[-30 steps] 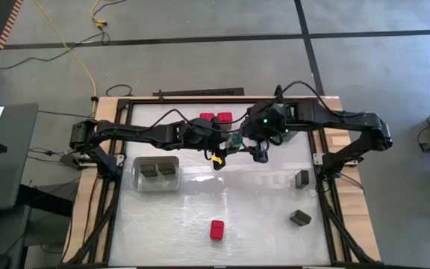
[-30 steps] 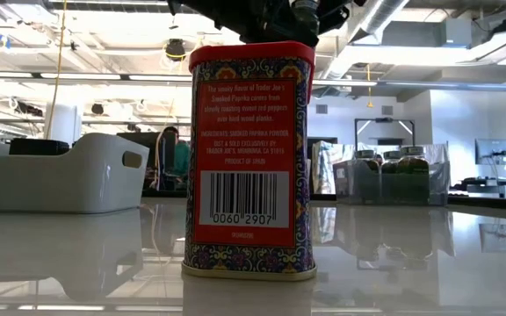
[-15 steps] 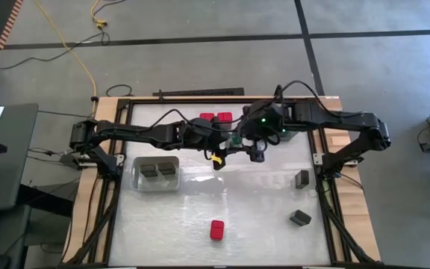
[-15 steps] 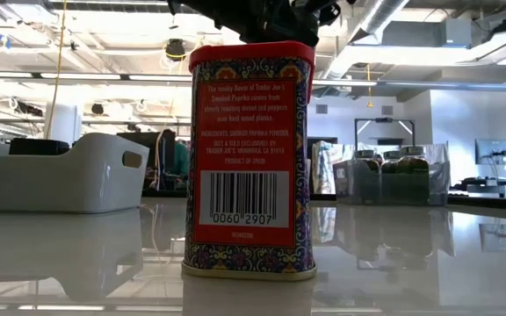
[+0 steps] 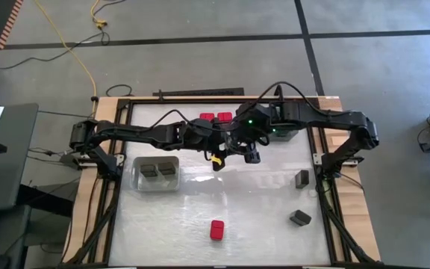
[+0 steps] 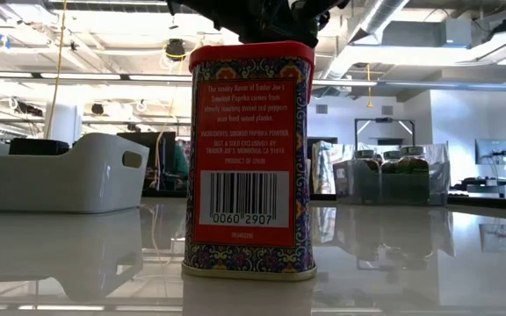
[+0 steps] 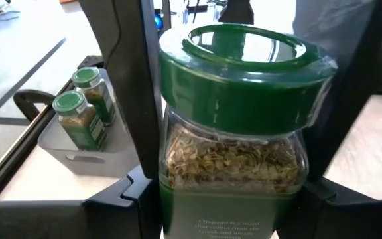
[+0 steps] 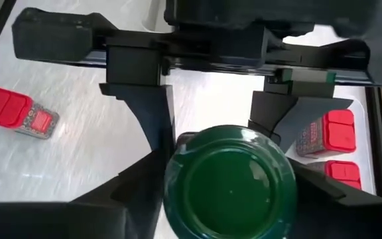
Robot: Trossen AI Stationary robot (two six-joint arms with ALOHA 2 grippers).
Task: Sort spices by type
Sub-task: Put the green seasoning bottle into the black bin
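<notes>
A green-lidded jar [image 7: 234, 133] of dried herbs hangs above the middle of the table [image 5: 200, 202], upright. My left gripper [image 7: 231, 206] is shut on it, reaching in from the left. My right gripper [image 8: 231, 192] comes down on it from the right, with a finger on either side of the green lid [image 8: 231, 182]. On the table stand red tins [image 5: 216, 117] at the far edge, another red tin [image 5: 216, 229] near the front, and dark tins [image 5: 301, 178] at the right. My left gripper pinches the jar's glass body [image 7: 171, 176] below the lid between its two fingers, nearly level from the table's left. The jar stands upright in the hold, lifted clear of the table. My right gripper has its two fingers against opposite sides of the lid's rim [image 8: 174, 176], slanting down from above and from the right.
A grey tray [image 5: 139, 179] at the left holds two dark tins. A tray [image 7: 65, 143] with two green-lidded jars [image 7: 78, 119] stands at the far right, under my right arm. In the low view a red tin [image 6: 249, 158] fills the middle, with a white tray [image 6: 60, 171] behind it.
My right gripper has gone toward the table's left edge, up to the jar in my left gripper. The jar and the left arm have kept still.
</notes>
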